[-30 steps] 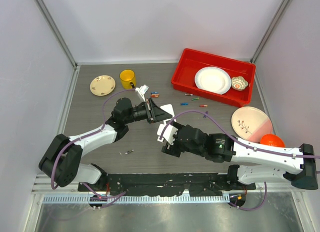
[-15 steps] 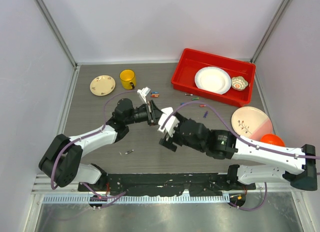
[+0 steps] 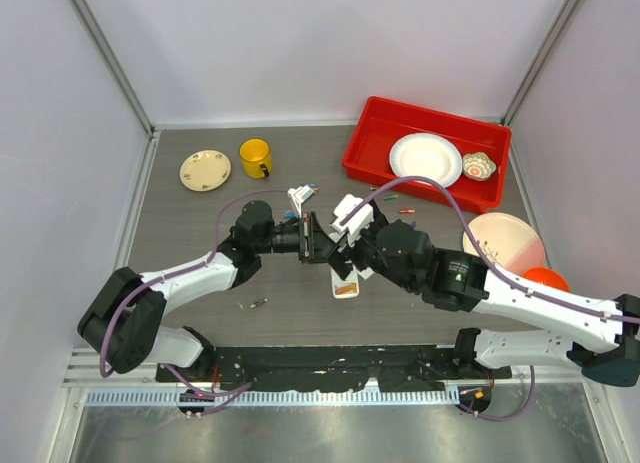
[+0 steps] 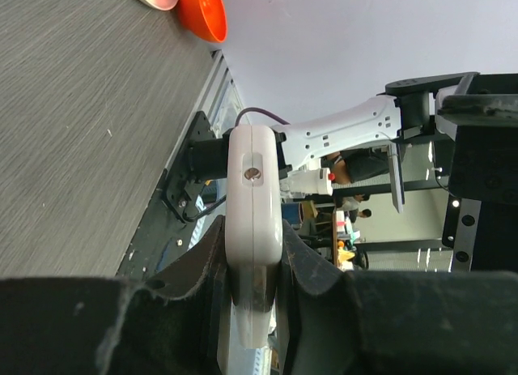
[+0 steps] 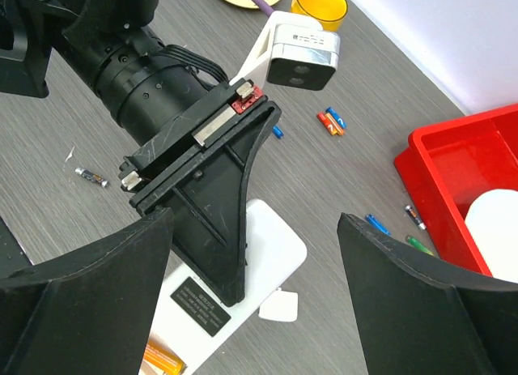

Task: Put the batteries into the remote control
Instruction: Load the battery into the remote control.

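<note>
While the left gripper (image 4: 253, 266) was clamped on the remote control (image 4: 252, 197) at frame centre, we noted its back open, with an orange battery (image 5: 158, 360) apparently seated at lower left. The right gripper (image 5: 251, 294) hung above, fingers apart, empty. Loose batteries (image 5: 330, 120) lay upper centre; we judged loading partial.

The remote control (image 5: 271, 245) is pinched across its thickness by the left gripper (image 4: 253, 244), its plain white back and black label turned upward. What looks like an orange battery (image 5: 160, 360) sits at its near end, though the frame edge cuts that part off. The other batteries (image 5: 330, 121), in blue, red, orange and green, lie scattered flat beyond it.
</note>
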Motion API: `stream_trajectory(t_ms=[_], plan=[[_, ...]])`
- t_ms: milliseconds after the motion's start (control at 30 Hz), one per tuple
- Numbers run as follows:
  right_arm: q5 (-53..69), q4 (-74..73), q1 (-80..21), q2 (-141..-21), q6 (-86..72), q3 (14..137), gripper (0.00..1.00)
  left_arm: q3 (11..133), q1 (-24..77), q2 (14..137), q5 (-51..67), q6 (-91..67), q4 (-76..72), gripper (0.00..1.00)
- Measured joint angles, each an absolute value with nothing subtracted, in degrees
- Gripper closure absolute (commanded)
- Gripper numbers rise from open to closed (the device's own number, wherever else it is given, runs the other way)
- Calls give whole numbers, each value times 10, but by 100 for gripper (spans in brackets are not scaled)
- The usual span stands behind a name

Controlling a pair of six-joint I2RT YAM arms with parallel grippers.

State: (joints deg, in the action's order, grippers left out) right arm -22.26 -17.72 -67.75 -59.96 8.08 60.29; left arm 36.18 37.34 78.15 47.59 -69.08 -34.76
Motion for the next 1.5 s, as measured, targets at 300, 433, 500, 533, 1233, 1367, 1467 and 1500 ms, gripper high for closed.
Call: stream_trajectory(t_ms=[300, 433, 500, 533, 1233, 1367, 1467, 1500], plan=[[-242, -150, -644, -518, -14, 556, 13, 362, 373, 791, 475, -698, -352, 100], [-256, -137, -620, -497, -95, 532, 14, 345, 368, 792, 466, -704, -377, 100], [-257, -134, -609, -495, -141, 513, 15, 328, 366, 792, 460, -710, -399, 100], [-256, -135, -605, -495, -165, 503, 15, 321, 364, 792, 458, -714, -408, 100], [-92, -50, -559, -482, -391, 348, 32, 214, 350, 760, 366, -767, -621, 100], [-45, -6, -536, -479, -410, 328, 37, 207, 347, 760, 360, -780, -641, 100], [2, 37, -514, -474, -426, 310, 44, 207, 347, 760, 360, -789, -660, 100], [18, 53, -506, -473, -434, 303, 46, 207, 347, 761, 360, -792, -667, 100]])
